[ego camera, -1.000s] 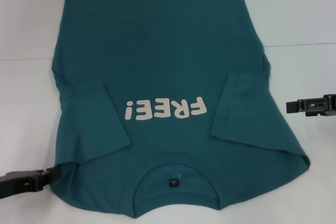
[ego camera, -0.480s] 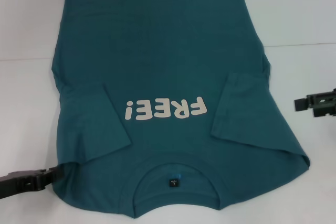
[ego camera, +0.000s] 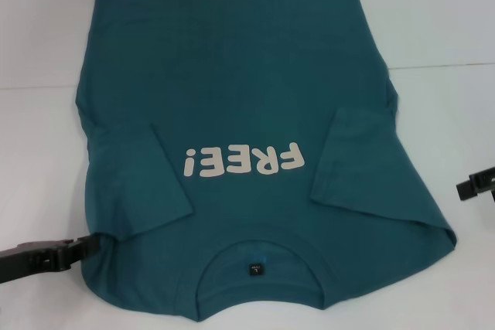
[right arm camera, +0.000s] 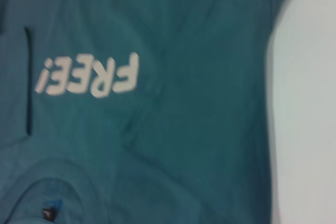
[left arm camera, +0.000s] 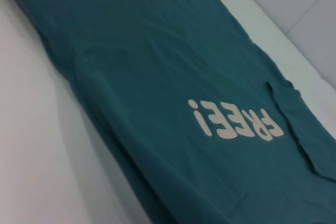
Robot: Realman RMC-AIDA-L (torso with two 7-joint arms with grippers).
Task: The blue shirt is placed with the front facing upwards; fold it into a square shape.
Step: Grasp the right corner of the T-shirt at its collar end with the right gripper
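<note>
The blue shirt (ego camera: 247, 152) lies flat and face up on the white table (ego camera: 441, 36), collar nearest the robot, the white "FREE!" lettering (ego camera: 241, 162) reading upside down from the head view. Both short sleeves are already turned inward onto the chest, so the sides run fairly straight from shoulders to hem; that looks like step 1 of the fold, done. What remains, by my judgement, is bringing the length over on itself, hem toward collar or the reverse, until the shape is roughly square. The left gripper (ego camera: 81, 246) sits at the shirt's near left corner, its tip at the fabric edge; its claw is nearly shut and most likely grips cloth. The right gripper (ego camera: 476, 185) is at the frame's right edge, just a little apart from the shirt, mostly cut off, its claw unreadable. Neither wrist view shows fingers.
</note>
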